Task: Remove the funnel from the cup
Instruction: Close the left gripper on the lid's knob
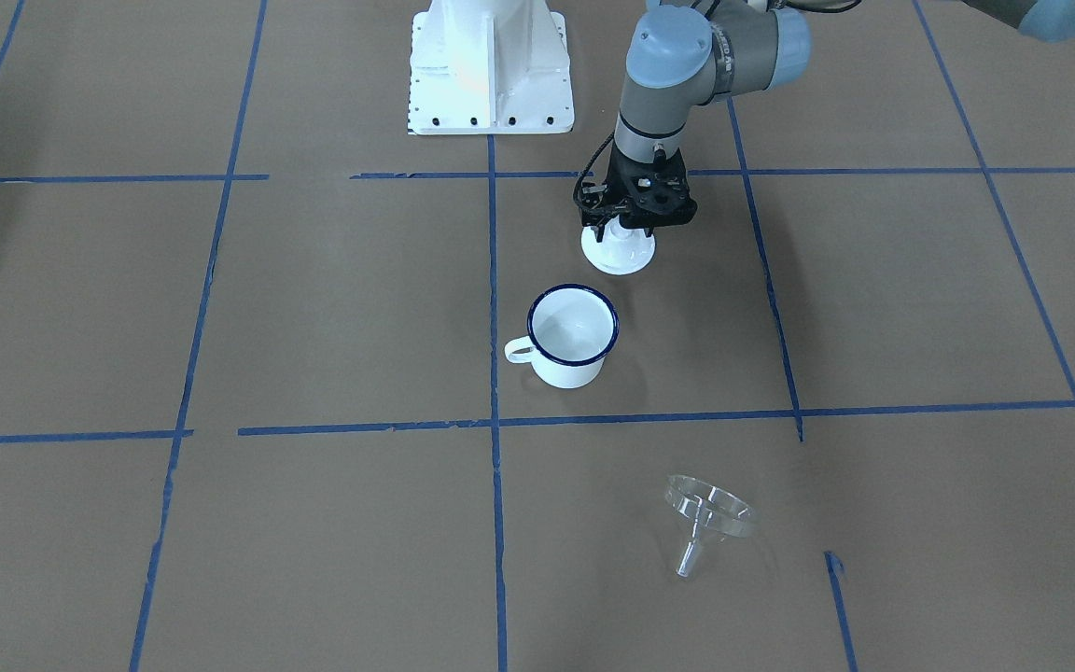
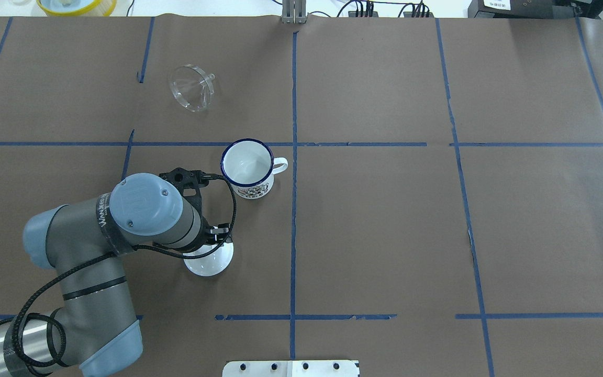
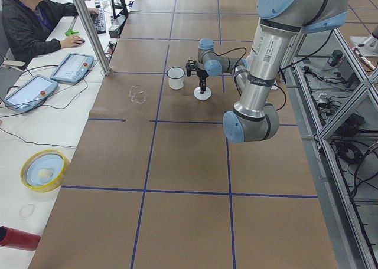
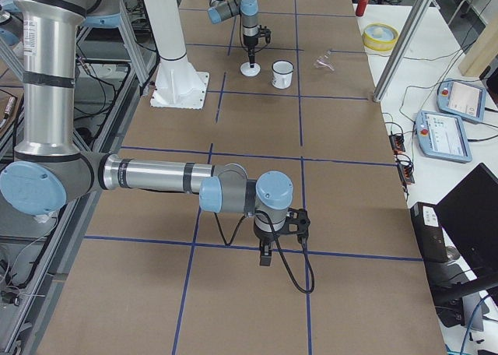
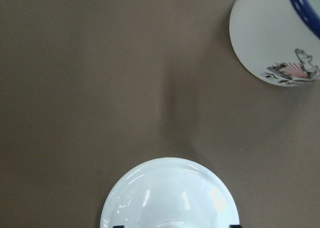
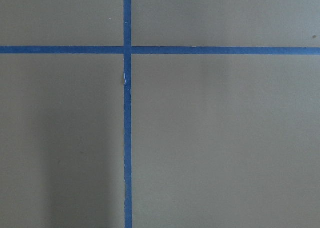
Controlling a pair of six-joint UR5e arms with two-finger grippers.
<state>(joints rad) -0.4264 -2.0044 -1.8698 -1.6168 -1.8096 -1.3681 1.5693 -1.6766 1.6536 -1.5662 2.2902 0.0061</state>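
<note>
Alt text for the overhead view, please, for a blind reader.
A clear funnel lies on its side on the brown table, apart from an empty white mug. The robot's left arm reaches down over a white lid nearby.

A white round lid sits on the brown table, which is crossed by blue tape lines.
</note>
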